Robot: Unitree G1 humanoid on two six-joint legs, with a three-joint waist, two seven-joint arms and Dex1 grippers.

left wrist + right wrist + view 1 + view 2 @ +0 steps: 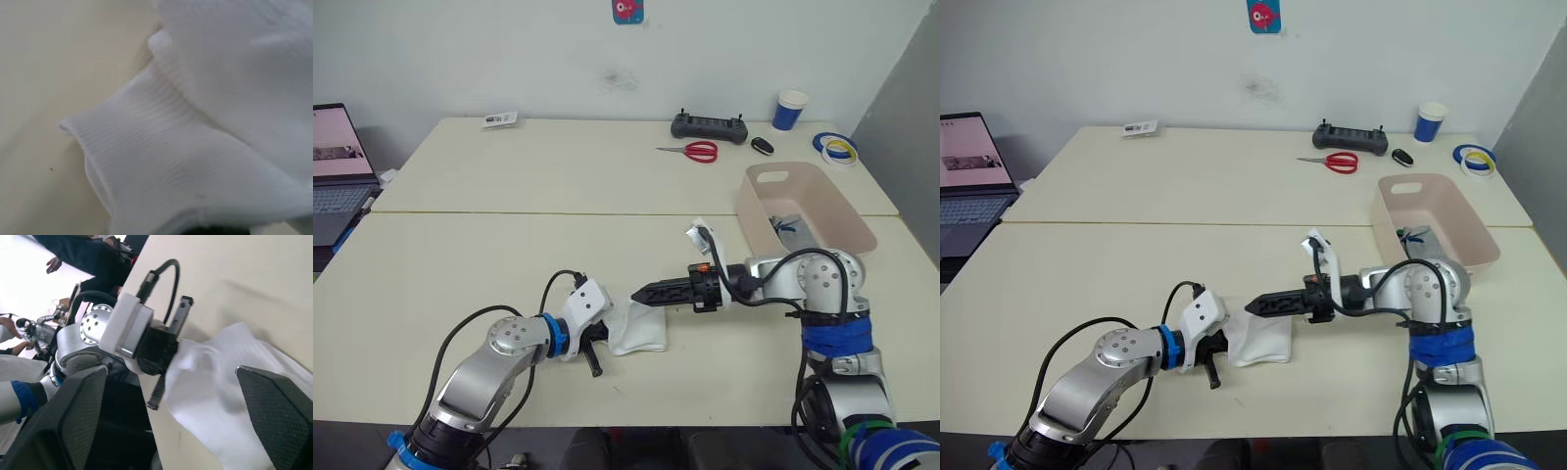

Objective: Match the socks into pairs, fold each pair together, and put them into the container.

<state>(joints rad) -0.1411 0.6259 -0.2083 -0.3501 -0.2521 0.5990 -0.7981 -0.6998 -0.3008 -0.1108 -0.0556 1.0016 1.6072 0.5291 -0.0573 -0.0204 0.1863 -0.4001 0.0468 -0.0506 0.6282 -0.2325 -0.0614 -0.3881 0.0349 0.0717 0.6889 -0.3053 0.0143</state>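
Near the front edge of the cream desk [509,255], the left gripper [597,345] has its jaws closed on the cuff end of the white socks [641,330], which lie flat and bunched. The right gripper [643,292] reaches in from the right, jaws spread wide just above the fabric's far edge. The container [822,191] sits well apart at the right desk edge, a grey sock [790,224] inside. Open desk stretches behind; red scissors [693,151] lie far back.
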